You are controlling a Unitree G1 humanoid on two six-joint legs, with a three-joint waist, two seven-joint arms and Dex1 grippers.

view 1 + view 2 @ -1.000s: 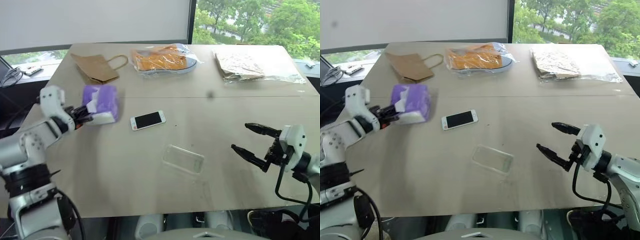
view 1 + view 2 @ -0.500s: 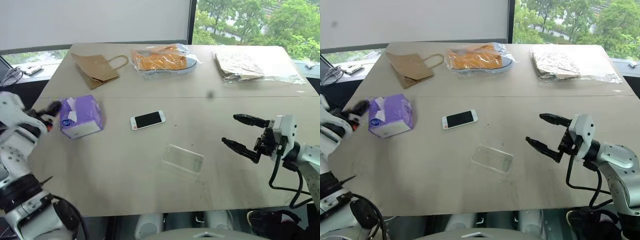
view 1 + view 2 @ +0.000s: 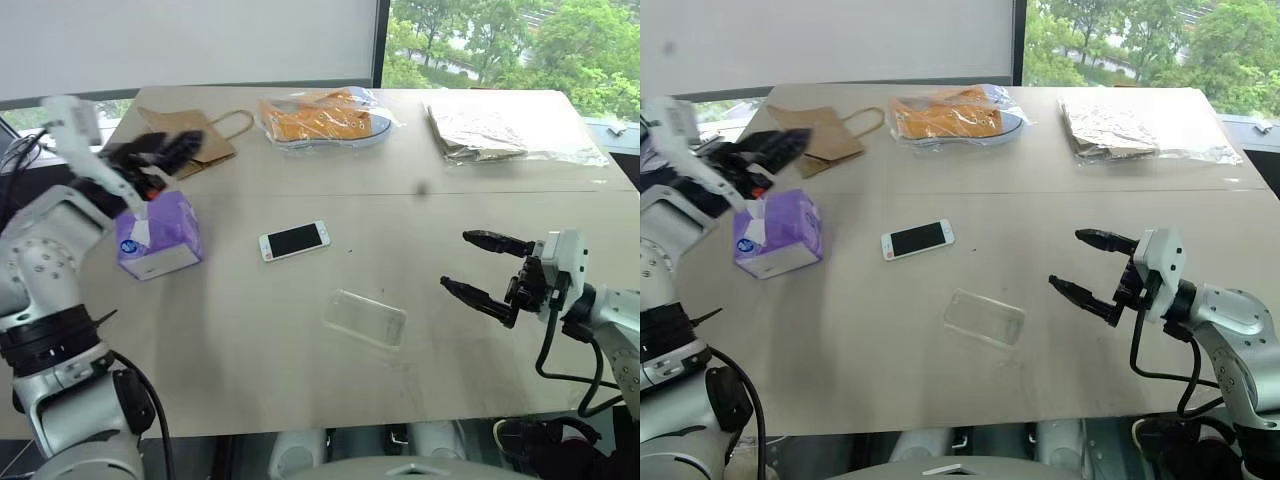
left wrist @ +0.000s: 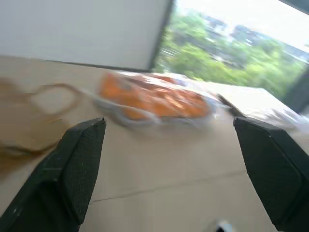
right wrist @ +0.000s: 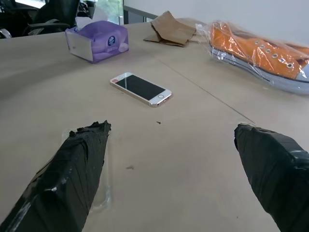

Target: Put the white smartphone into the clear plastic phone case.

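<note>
Both pincers stand wide open and hold nothing. With the white smartphone [image 3: 295, 240] as the landmark: the left gripper [image 3: 160, 152] hangs in the air well to its left and farther back, above the purple tissue pack [image 3: 158, 235], fingers spread and apart from the pack. The right gripper [image 3: 490, 272] hovers low over the table [image 3: 250, 370] well to the phone's right and slightly nearer, pointing toward the table's middle.

The phone lies flat, screen up, near the table's centre, with bare tabletop on every side of it. The clear plastic phone case [image 3: 365, 318] lies flat, nearer than the phone and a little to its right, apart from it, with a strip of bare table between them. The stretch from the case to the right gripper is bare too, as is the surface from the case to the near table edge.

Far behind the phone, along the table's back edge, sit a brown paper bag [image 3: 195, 135], a bagged orange shoe [image 3: 322, 118] and a bagged tan item [image 3: 485, 130], all well apart from phone and case.
</note>
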